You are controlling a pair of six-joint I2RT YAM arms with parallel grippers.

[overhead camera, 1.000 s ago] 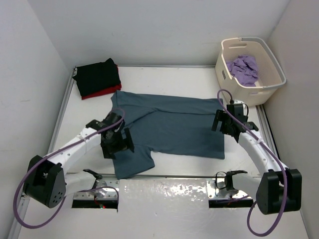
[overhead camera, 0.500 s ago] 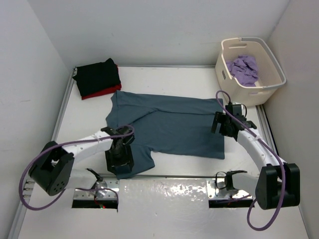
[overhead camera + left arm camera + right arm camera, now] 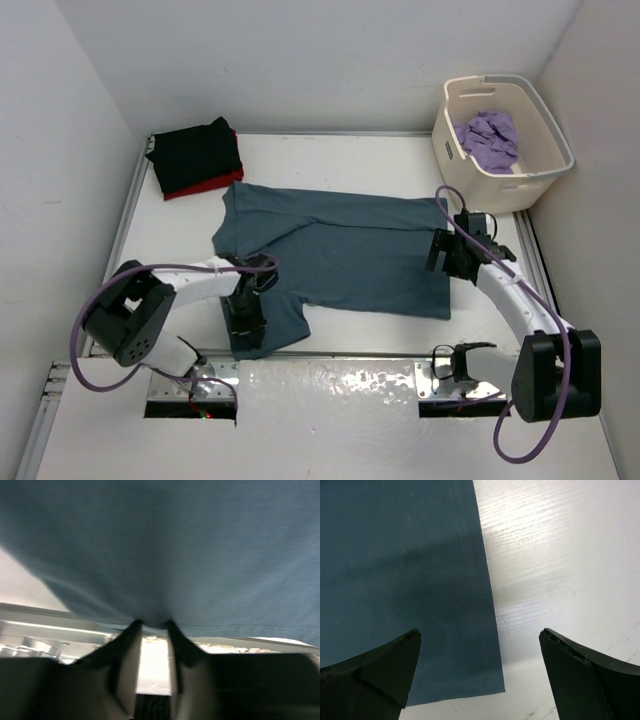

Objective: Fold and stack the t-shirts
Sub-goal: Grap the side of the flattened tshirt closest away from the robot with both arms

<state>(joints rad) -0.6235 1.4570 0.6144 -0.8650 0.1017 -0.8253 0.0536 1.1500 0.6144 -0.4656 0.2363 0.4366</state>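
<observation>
The left hand [image 3: 153, 625] is pinching, narrowed, the hem of the spread slate blue-grey cloth t-shirt [image 3: 350, 250] lying ahead of it. The right hand [image 3: 479, 630] is hovering wide open over the shirt's corner. Such a thin pinch is probably risking a slip, bunching cloth on the white desk [image 3: 330, 160].

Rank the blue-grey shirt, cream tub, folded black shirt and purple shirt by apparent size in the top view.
1. blue-grey shirt, spread flat
2. cream tub
3. black shirt, folded
4. purple shirt, bunched inside the tub, so partly hidden
</observation>
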